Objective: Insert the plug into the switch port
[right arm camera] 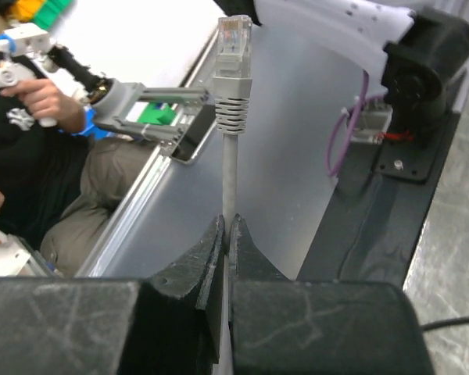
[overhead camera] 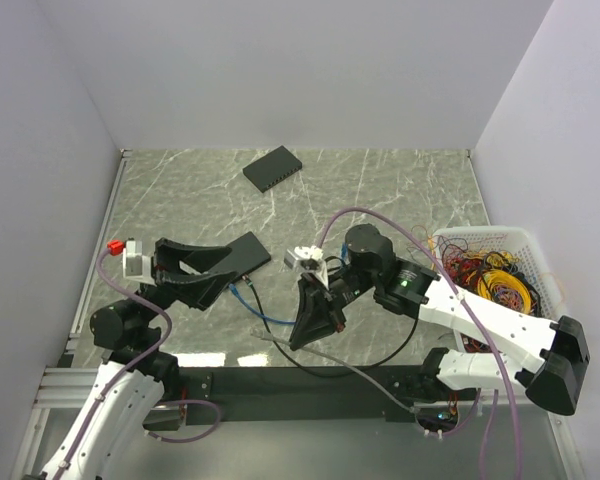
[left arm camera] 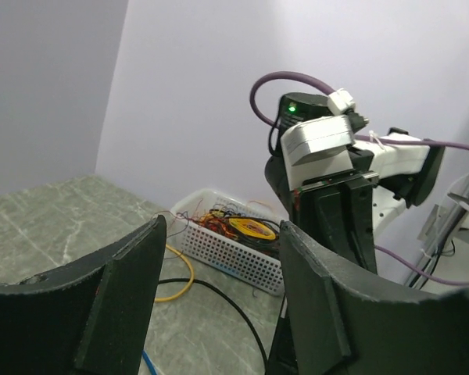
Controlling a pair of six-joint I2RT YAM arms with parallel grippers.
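Observation:
The switch (overhead camera: 272, 168), a small oblong dark-grey box, lies at the far middle of the table. My right gripper (overhead camera: 300, 338) hangs near the table's front edge. In the right wrist view it (right arm camera: 228, 223) is shut on a thin grey cable (right arm camera: 229, 168) whose clear plastic connector (right arm camera: 236, 35) sticks up past the fingertips. A thin orange-yellow cable (left arm camera: 191, 275) lies on the table by the basket; its plug is out of view. My left gripper (overhead camera: 228, 268) is open and empty, just left of a flat black slab (overhead camera: 248, 252). Its jaws (left arm camera: 223, 234) stand wide apart.
A white basket (overhead camera: 480, 235) full of tangled cables stands at the right edge, also in the left wrist view (left arm camera: 227, 254). A black cable (left arm camera: 222, 296) and a blue cable (overhead camera: 265, 315) run across the middle of the table. Grey walls close in three sides.

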